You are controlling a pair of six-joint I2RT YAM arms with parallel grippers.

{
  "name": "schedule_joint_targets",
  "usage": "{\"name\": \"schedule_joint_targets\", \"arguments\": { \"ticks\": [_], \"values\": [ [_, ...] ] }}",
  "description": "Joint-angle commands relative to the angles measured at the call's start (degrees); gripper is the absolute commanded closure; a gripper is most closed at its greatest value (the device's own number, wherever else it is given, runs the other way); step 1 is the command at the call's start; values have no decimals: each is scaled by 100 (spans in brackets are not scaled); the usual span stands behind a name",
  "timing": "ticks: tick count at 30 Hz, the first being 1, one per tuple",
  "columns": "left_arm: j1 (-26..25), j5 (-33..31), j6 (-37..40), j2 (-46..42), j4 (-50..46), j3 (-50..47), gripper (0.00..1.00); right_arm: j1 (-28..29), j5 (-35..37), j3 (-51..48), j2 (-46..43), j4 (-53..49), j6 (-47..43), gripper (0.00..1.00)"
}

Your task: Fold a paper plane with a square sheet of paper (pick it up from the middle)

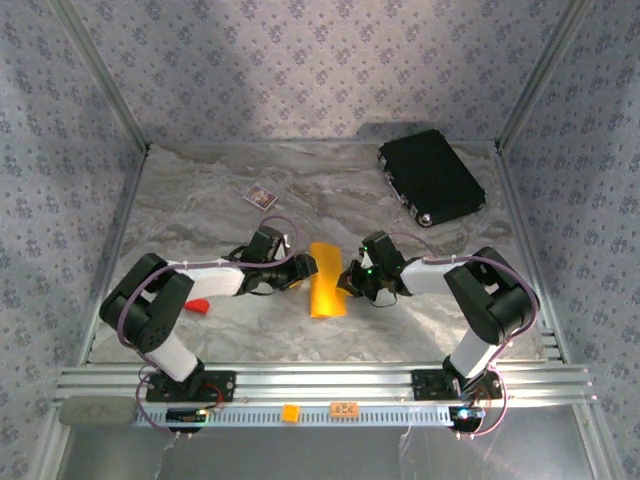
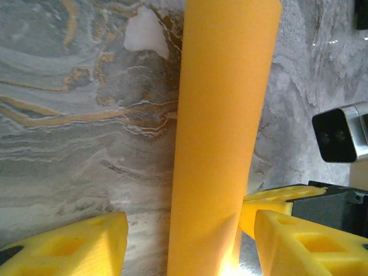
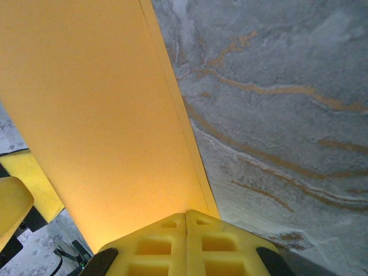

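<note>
Paper: orange-yellow square sheet of paper [image 1: 326, 280], folded narrow, near-left of the black rectangular case [image 1: 432, 178].
Right claw [image 1: 348, 277]: clenched on its edge — steadying it.
Left claw [image 1: 306, 268]: released, straddling it — likely to pinch next.

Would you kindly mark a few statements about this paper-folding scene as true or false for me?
1. The orange paper lies between the two grippers. True.
2. The left gripper's jaws are clamped shut. False: the left gripper has its jaws apart, one on each side of the paper.
3. The black case sits far back on the right. True.
4. The red block lies beside the right arm. False: the red block lies beside the left arm.
5. The right gripper has its jaws shut at the paper's edge. True.
</note>
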Motion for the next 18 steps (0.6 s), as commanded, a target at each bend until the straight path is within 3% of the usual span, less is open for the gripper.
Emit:
{"name": "schedule_joint_targets", "arguments": {
  "ticks": [1, 6, 18],
  "values": [
    [13, 336, -101, 122, 324, 199, 42, -28, 357, -142, 72, -525, 2, 96],
    [-18, 452, -40, 258, 266, 296, 50, -49, 357, -173, 62, -484, 22, 96],
    [-193, 351, 178, 599, -116, 533, 58, -56, 331, -206, 3, -370, 35, 95]
  ]
}}
